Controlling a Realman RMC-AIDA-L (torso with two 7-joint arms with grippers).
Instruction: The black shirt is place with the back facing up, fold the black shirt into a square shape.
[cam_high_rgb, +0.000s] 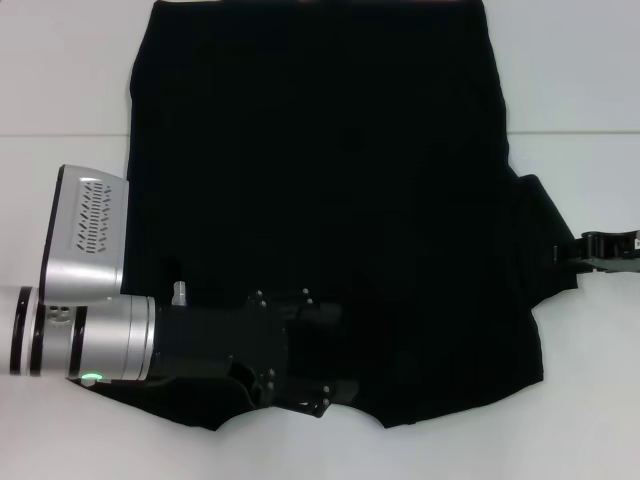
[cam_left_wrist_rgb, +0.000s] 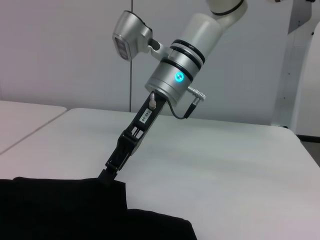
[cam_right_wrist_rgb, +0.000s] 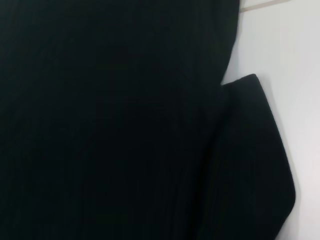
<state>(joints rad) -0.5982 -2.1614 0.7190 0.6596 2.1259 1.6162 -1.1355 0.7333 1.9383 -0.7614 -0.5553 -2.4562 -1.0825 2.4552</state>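
The black shirt (cam_high_rgb: 330, 170) lies spread flat on the white table (cam_high_rgb: 60, 70), its neckline edge at the near side. Its right sleeve (cam_high_rgb: 540, 240) sticks out sideways. My right gripper (cam_high_rgb: 572, 255) is at that sleeve's outer edge; in the left wrist view the right gripper (cam_left_wrist_rgb: 111, 172) has its narrow tips still open at the corner of the cloth (cam_left_wrist_rgb: 60, 210). My left gripper (cam_high_rgb: 300, 392) hovers low over the shirt's near left part, black against black. In the right wrist view the shirt (cam_right_wrist_rgb: 110, 120) and its sleeve (cam_right_wrist_rgb: 255, 165) fill most of the picture.
White tabletop (cam_left_wrist_rgb: 225, 165) runs around the shirt on all sides. A seam between table panels (cam_high_rgb: 580, 132) crosses behind the shirt. A wall and a white stand (cam_left_wrist_rgb: 300, 75) rise beyond the table's far side.
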